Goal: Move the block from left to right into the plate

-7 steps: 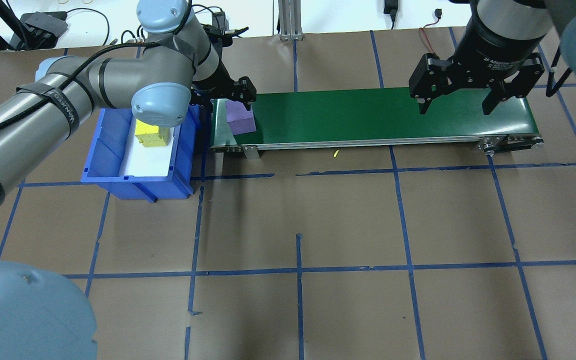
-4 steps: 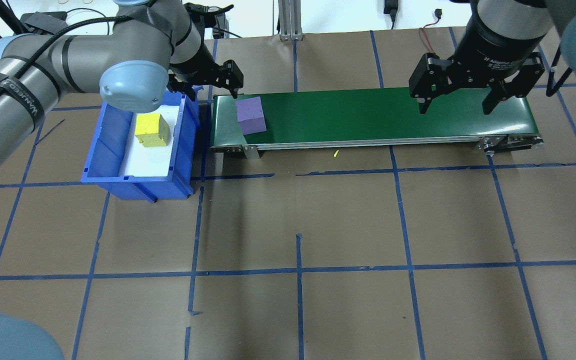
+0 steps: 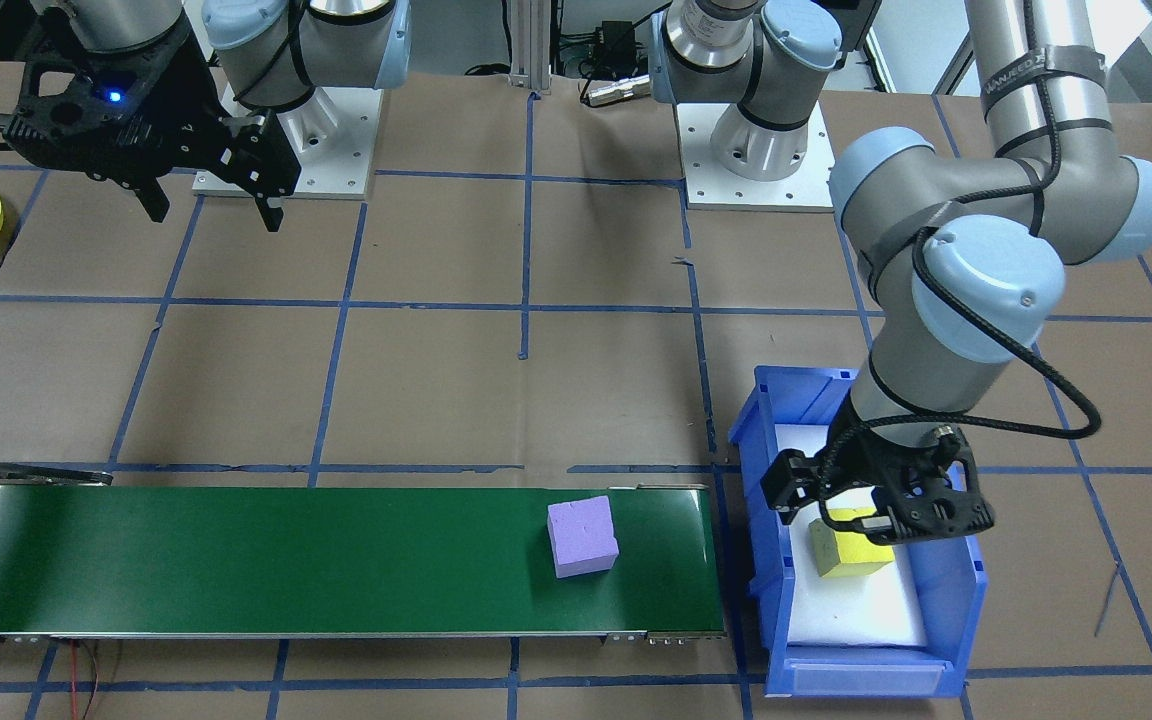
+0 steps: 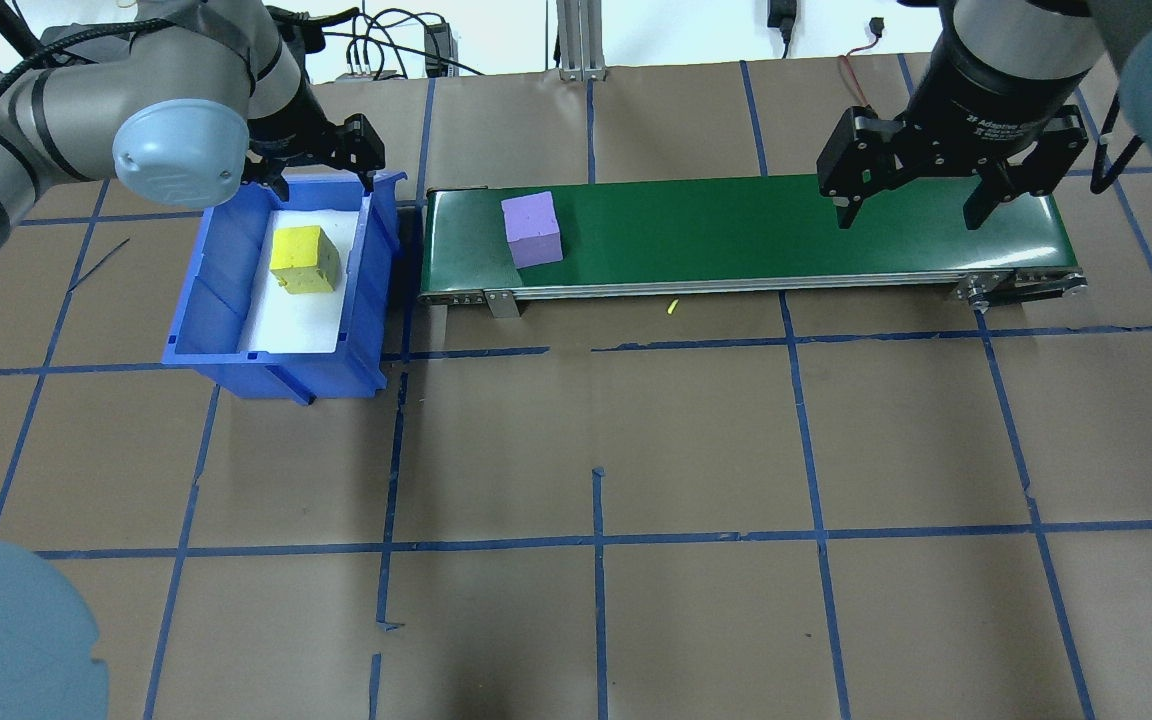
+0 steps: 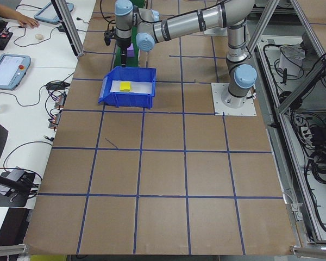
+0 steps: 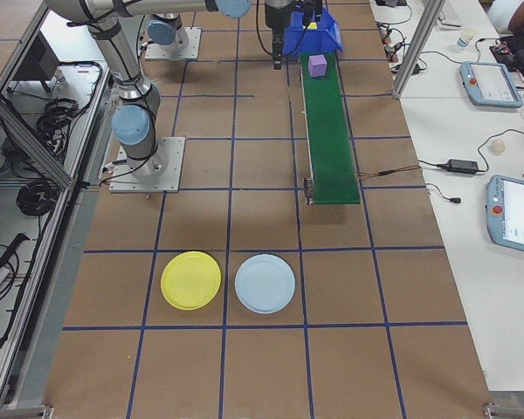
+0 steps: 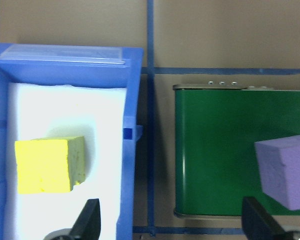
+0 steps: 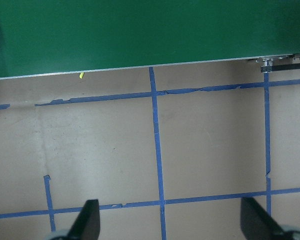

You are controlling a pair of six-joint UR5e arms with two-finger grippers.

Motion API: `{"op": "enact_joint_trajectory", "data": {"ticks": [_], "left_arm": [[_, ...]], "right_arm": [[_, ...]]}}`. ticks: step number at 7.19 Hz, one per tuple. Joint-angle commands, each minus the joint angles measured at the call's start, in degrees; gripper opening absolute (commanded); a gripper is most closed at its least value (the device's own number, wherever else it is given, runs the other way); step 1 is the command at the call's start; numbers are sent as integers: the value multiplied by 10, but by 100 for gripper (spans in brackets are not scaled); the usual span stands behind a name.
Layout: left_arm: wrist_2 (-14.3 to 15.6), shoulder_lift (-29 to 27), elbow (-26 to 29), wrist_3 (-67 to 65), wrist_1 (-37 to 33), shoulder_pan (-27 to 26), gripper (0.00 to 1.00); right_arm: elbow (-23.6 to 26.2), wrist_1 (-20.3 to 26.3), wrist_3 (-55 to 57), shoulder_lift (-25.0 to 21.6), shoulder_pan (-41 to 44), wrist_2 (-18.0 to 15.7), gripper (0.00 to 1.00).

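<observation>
brown paper table (image 4: pixel 596 430), smooth green belt (image 4: pixel 786 225), foam purple cube (image 4: pixel 532 229).

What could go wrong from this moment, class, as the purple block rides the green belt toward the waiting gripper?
1. The purple block sits skewed near the conveyor belt's front edge; the open right gripper may catch a corner or miss.
2. The yellow plate lies far off beside a blue plate; wrong-plate drop possible.

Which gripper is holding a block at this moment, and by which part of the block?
Neither. The left gripper is open above the blue bin, empty. The right gripper is open beside the conveyor. The purple block lies free on it.
</observation>
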Motion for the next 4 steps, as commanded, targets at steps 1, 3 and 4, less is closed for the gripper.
{"op": "enact_joint_trajectory", "data": {"ticks": [1,3,4], "left_arm": [[-4,-31,-6,18,8,48,100],[-4,-52,-16,22,35,51,100],[-5,-70,-15,20,44,51,100]], "right_arm": [[0,1,0,1,0,0,100],[1,1,-1,1,-1,0,100],[0,2,-1,1,-1,0,100]]}}
